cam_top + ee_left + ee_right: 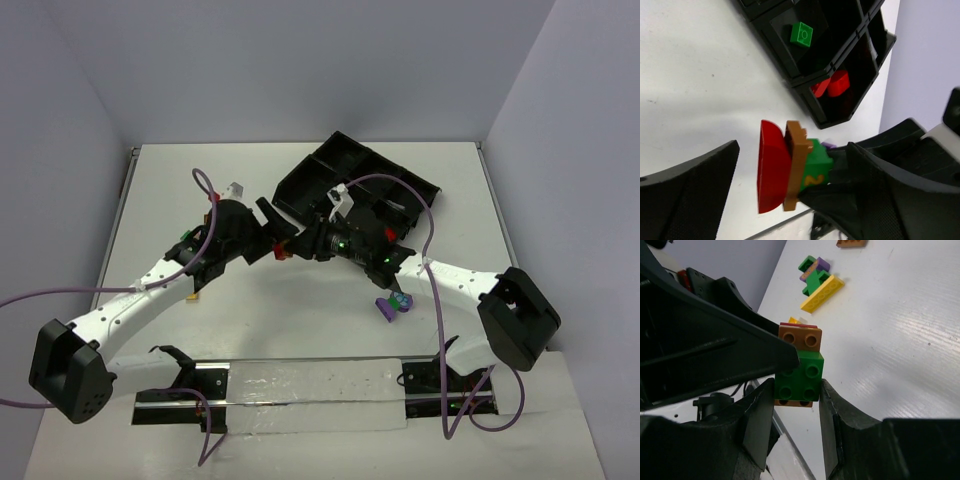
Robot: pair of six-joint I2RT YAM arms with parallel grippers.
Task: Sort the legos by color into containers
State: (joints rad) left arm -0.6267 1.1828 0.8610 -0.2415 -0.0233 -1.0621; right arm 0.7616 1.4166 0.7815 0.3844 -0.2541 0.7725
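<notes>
Right wrist view: right gripper [796, 387] clamps the green brick [801, 371] of a red-brown-green stack [774, 172] near the tray [799, 86]; left gripper [790, 165] gapes, empty. Risk: the narrow hold slips and the stack drops unsorted.

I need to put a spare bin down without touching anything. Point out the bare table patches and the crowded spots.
Bare: the table's far-left corner, bordered by the left arm and the tray; the near-centre strip between both arms and the base rail. Crowded: centre, where the arms meet around a brick stack, and the loose bricks beside the right arm.
</notes>
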